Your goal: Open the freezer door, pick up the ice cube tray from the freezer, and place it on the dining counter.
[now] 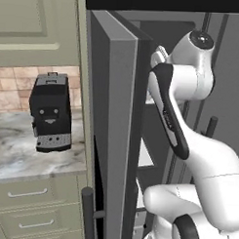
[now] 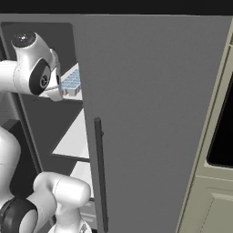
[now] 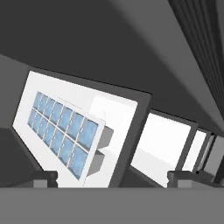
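Hand view: the claw (image 3: 112, 178) is open and empty, its two dark fingertips (image 3: 43, 178) set wide apart at the bottom of the picture, and the ice cube tray (image 3: 64, 133) lies just ahead of it, toward the left fingertip, flat on a white shelf (image 3: 109, 114) inside the freezer (image 3: 131, 48). Further white shelves recede beyond the right fingertip. In the left base view the freezer door (image 1: 118, 136) stands swung open, and the arm reaches past its edge into the compartment; a black coffee machine (image 1: 50, 112) stands on the counter well to the side. In the right base view the tray (image 2: 72, 82) shows on an upper shelf just beyond the wrist. The step in hand is judged to be the approach to the tray. To do it well, the claw should centre over the tray's short width, stay level with the shelf, and close only once both fingers flank the tray walls.
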